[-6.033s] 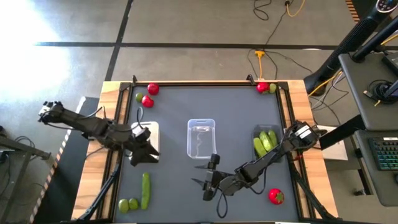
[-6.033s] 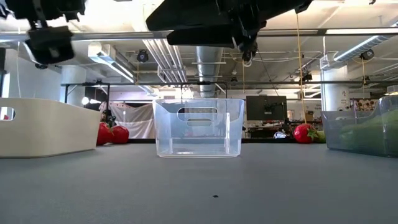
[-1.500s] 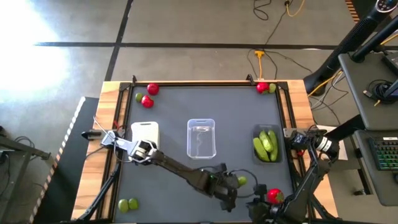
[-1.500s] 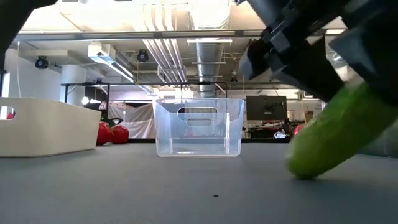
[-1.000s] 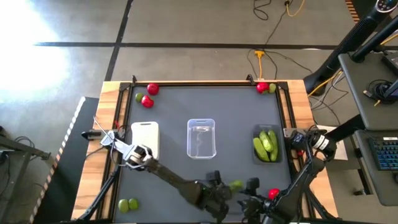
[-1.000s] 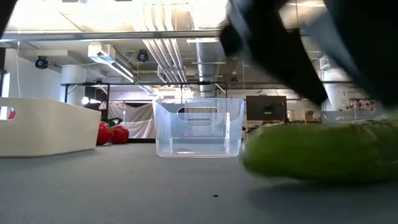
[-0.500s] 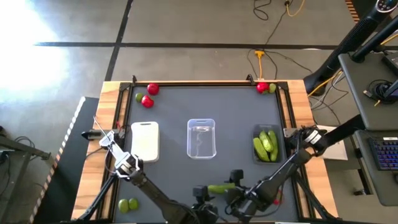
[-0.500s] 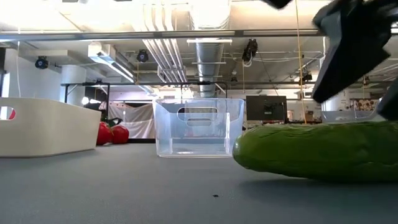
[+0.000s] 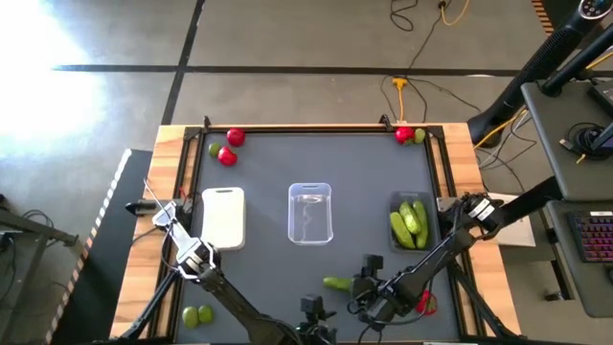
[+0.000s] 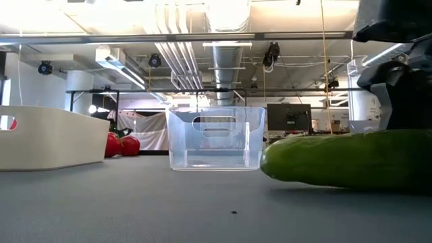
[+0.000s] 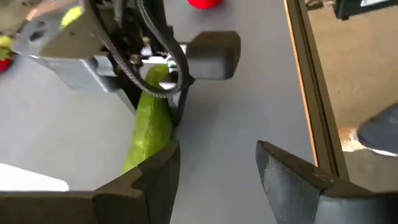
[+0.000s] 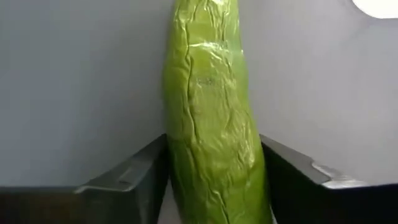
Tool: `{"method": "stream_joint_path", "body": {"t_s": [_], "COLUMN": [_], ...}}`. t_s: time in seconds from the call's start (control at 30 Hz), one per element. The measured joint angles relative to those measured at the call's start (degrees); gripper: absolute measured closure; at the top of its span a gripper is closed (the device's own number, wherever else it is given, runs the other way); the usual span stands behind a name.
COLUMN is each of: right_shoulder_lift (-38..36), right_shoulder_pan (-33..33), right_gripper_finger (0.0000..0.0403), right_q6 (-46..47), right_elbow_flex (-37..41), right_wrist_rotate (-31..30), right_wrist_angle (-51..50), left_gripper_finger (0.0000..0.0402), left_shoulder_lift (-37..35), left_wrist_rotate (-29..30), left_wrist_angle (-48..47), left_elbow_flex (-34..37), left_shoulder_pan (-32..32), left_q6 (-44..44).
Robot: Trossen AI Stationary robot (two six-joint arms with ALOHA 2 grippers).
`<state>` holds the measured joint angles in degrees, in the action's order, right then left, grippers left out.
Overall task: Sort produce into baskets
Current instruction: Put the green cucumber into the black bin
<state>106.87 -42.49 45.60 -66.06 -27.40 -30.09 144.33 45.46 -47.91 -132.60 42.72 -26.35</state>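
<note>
Right gripper clamped on a cucumber, fingers on both sides of it in the right wrist view, low at the table's near edge, right arm reaching in diagonally from the right side. Left gripper sits just beside it at the near edge, fingers apart and holding nothing; the left wrist view shows the right gripper gripping the cucumber on the grey mat. Low view: cucumber lies level on or just above the table, in front of the clear basket. High view: white basket on the left, dark basket with cucumbers on the right, limes at the near left corner, red fruits far left.
</note>
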Motion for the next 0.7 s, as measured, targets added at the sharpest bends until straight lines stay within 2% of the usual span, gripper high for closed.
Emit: {"method": "stream_joint_path", "body": {"t_s": [0.13,0.23,0.33,0.43,0.57,0.63,0.7], "right_shoulder_lift": [-0.22,-2.75,-6.01,-9.99,-16.14,-18.77,-22.33], "right_shoulder_pan": [-1.11,-2.11,-2.98,-3.77,-3.75,-3.31,-2.39], "right_gripper_finger": [0.0243,0.0247,0.0247,0.0247,0.0247,0.0242,0.0238], "right_q6": [-0.23,3.28,13.33,27.91,48.17,54.53,55.82], "right_elbow_flex": [-0.46,-1.95,-2.95,-2.95,-1.68,0.15,3.46], "right_wrist_rotate": [-3.89,-5.31,-7.3,-9.85,-8.45,-6.88,-6.13], "right_wrist_angle": [-1.65,-8.53,-22.47,-38.85,-57.36,-59.97,-58.18], "left_gripper_finger": [0.0208,0.0208,0.0208,0.0208,0.0208,0.0208,0.0208], "left_shoulder_lift": [0.0,-0.02,-0.02,-0.02,-0.02,-0.02,-0.02], "left_wrist_rotate": [2.7,3.47,4.81,5.21,5.11,5.11,5.15], "left_wrist_angle": [2.69,3.94,0.68,0.36,1.73,2.05,2.39], "left_elbow_flex": [0.0,-0.02,0.02,0.79,2.33,2.56,2.58], "left_shoulder_pan": [-0.01,-0.06,-0.04,-0.02,-0.56,-0.66,-0.67], "left_q6": [0.73,2.25,0.32,-0.63,-0.5,-0.53,-0.83]}}
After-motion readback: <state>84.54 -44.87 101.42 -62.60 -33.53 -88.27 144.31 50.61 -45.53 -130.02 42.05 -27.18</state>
